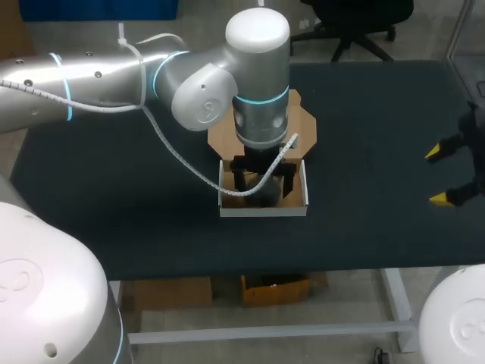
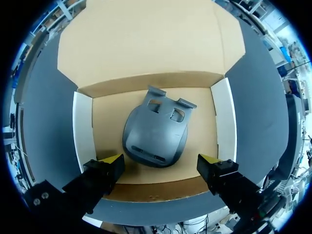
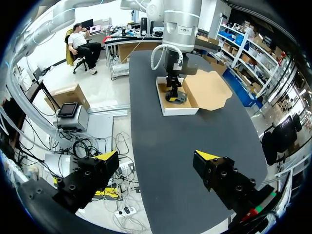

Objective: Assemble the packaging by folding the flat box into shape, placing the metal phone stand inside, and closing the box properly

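A dark worktop [image 1: 114, 189] holds an open box [image 1: 262, 211] near its middle. The box has white side walls and a brown floor. Its big brown lid [image 1: 305, 115] is open and lies flat on the worktop on the far side of the box.

The grey metal phone stand [image 2: 155, 134] lies flat on the floor of the box. It sits about in the middle, with some brown floor showing on each side.

The left arm [image 1: 98, 80] comes in from the left and bends down over the box. The left pincer [image 2: 161, 163] hangs right above the box, pointing down into it. Its two yellow-tipped fingers [image 2: 111, 162] are spread wide. One tip is on each side of the near end of the stand. The tips are close to the stand, but they do not pinch it.

The right pincer [image 1: 438, 176] is over the right side of the worktop, well apart from the box. Its fingers are spread wide too, and there is nothing between them.
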You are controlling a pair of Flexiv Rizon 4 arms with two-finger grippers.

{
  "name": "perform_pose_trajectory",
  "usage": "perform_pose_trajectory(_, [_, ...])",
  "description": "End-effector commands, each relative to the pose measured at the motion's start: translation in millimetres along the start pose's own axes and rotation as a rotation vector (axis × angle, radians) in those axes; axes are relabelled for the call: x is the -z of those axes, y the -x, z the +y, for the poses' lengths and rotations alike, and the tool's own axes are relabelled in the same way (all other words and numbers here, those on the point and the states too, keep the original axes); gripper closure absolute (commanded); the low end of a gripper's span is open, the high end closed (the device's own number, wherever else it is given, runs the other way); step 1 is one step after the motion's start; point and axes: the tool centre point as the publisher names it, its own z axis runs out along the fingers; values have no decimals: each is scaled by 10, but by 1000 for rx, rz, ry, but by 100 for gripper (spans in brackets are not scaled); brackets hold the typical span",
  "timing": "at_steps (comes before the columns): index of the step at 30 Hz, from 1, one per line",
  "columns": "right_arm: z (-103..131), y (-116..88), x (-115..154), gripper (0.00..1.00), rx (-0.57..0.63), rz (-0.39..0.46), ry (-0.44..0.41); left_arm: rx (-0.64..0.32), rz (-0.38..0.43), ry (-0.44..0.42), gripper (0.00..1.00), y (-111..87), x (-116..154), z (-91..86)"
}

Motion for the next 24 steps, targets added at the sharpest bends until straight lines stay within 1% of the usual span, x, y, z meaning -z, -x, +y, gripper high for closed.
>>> perform_pose_trajectory(1, [-1, 31, 14, 0, 9, 10, 4, 10, -7, 4, 0, -27, -19, -9])
perform_pose_trajectory(15, [-50, 167, -1, 0, 38, 9, 16, 32, -9, 38, 0, -8, -81, 28])
perform_pose_trajectory(24, [-41, 273, -41, 0, 66, 26, 22, 45, -10, 57, 0, -2, -95, 65])
